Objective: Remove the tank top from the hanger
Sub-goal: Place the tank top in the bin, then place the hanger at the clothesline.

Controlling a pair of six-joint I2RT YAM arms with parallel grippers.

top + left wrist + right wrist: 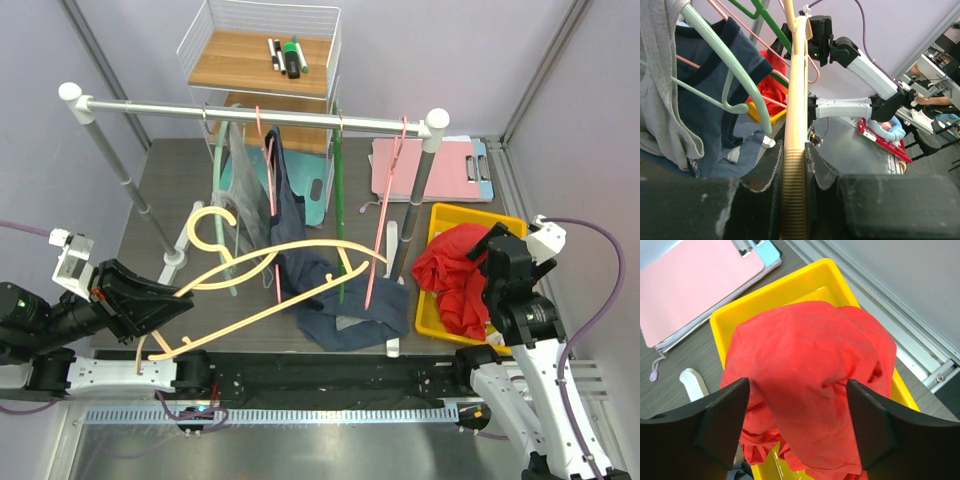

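Our right gripper (797, 410) holds its fingers wide apart over the crumpled red tank top (455, 275), heaped in the yellow plastic tray (470, 211) at the right of the frame. Our left gripper (792, 165) clamps the cream plastic hanger (795, 90), which could snag the navy shirt (290, 220) if swung.

Red tank top (455, 275) off the cream hanger (300, 245)
The tank top lies crumpled in a yellow tray (505, 222) at the right of the top view. The bare hanger slants from lower left toward centre, its hook at upper left, well apart from it.
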